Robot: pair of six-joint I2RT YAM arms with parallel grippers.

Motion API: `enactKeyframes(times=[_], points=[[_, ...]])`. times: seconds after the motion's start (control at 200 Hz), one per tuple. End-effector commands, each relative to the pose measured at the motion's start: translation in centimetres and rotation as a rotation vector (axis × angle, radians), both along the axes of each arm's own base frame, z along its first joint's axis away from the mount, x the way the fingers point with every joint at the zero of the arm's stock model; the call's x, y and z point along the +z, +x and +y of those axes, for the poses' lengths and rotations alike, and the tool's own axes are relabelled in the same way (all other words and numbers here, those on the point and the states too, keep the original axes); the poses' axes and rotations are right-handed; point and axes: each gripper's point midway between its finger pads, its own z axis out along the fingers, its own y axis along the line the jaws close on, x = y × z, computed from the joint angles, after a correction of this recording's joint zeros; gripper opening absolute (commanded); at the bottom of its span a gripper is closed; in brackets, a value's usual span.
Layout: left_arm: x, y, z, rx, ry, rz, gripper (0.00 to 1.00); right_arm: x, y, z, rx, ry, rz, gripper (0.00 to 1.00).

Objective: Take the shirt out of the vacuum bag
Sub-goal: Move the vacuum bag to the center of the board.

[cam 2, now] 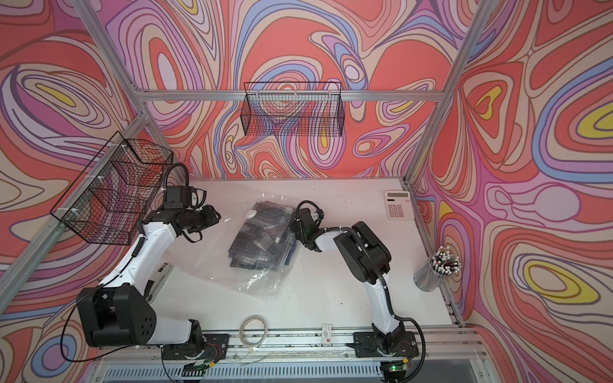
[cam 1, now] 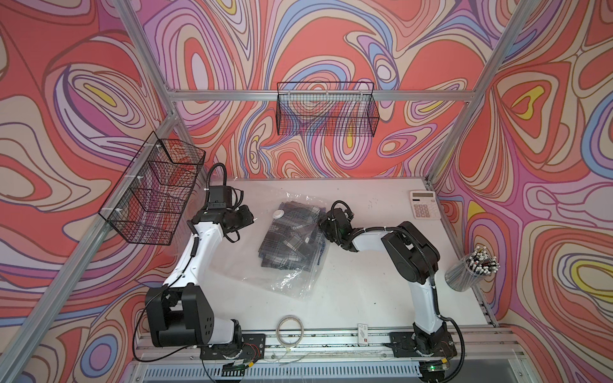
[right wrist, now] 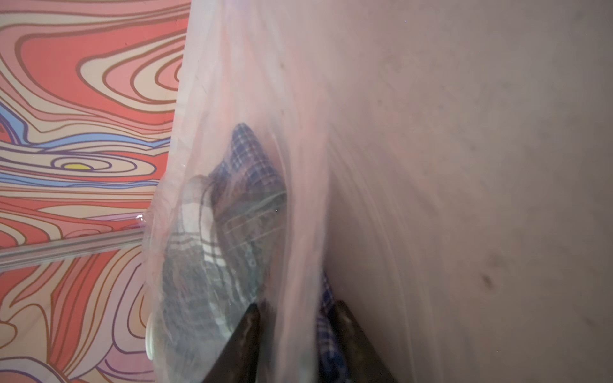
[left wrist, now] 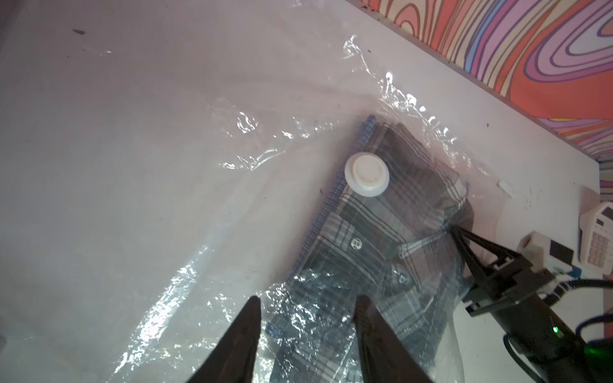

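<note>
A grey plaid shirt (cam 1: 292, 235) lies folded inside the clear, crinkly vacuum bag (cam 1: 242, 265) in the middle of the table, seen in both top views. The bag's round white valve (left wrist: 366, 174) sits over the shirt's far end. My right gripper (left wrist: 453, 229) is shut at the shirt's right edge; in the right wrist view its jaws (right wrist: 297, 304) hold blue plaid fabric together with plastic film. My left gripper (left wrist: 308, 300) is open, hovering above the bag's left part with nothing between its fingers.
A calculator (cam 1: 425, 205) lies at the back right. A cup of pencils (cam 1: 471, 268) stands at the right edge. A tape roll (cam 1: 290, 328) and a small card (cam 1: 363, 332) lie at the front. Wire baskets (cam 1: 156, 189) (cam 1: 326, 109) hang on the walls.
</note>
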Motion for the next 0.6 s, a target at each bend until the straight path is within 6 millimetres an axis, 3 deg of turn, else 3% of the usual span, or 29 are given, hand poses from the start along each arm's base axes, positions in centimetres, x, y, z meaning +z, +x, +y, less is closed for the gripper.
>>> enactKeyframes(times=[0.0, 0.341, 0.461, 0.596], points=[[-0.4, -2.1, -1.7, -0.065, 0.014, 0.037, 0.50, -3.8, 0.4, 0.0, -0.040, -0.040, 0.069, 0.37], [-0.8, -3.6, -6.5, -0.175, 0.094, 0.051, 0.51, -3.7, 4.6, 4.1, -0.002, -0.022, 0.022, 0.37], [-1.6, -4.0, -8.9, -0.225, 0.104, 0.067, 0.51, -3.0, 5.1, 3.6, 0.029, -0.056, 0.025, 0.40], [-1.9, -3.9, -12.4, -0.299, 0.122, 0.071, 0.52, -1.9, 5.3, 1.6, 0.094, -0.113, 0.044, 0.52]])
